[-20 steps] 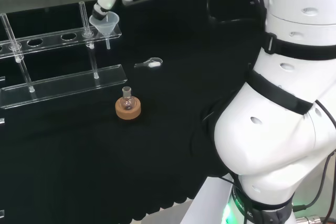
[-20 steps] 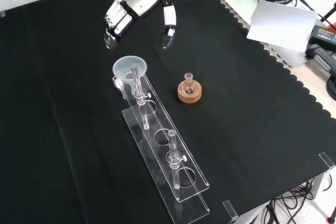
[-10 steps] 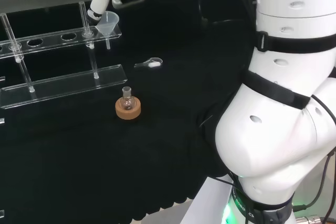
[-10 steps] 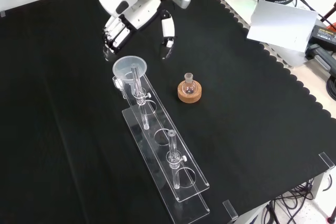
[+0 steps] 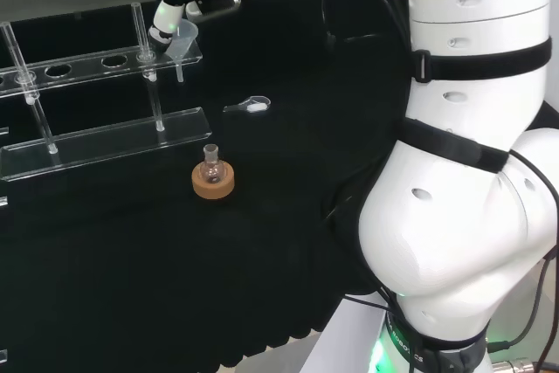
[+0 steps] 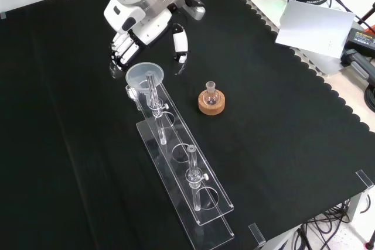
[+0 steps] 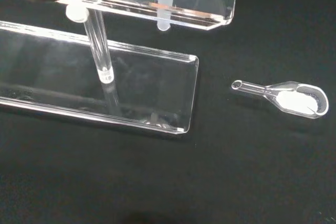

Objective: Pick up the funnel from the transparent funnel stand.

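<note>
The clear plastic funnel (image 6: 145, 75) sits in the end hole of the transparent stand (image 6: 183, 174), its stem (image 7: 164, 20) poking down through the upper shelf (image 7: 157, 8). My hand (image 6: 139, 23) hovers just beyond the funnel in the front view, open. The fingers (image 6: 119, 52) hang at one side of the rim and the thumb (image 6: 179, 45) at the other, spread apart and holding nothing. From the head view the hand (image 5: 169, 11) is right at the funnel (image 5: 182, 37), partly covering its rim. Whether a fingertip touches the rim is unclear.
A small round flask (image 6: 211, 93) stands on a cork ring (image 6: 211, 106) to the right of the stand in the front view. A clear scoop (image 7: 290, 97) with white powder lies on the cloth near the stand's end (image 5: 249, 107). Upright rods (image 6: 191, 165) rise from the stand.
The hand has come down and closer to the funnel, its fingers and thumb now level with the rim on either side. The funnel, stand and flask have stayed put.
</note>
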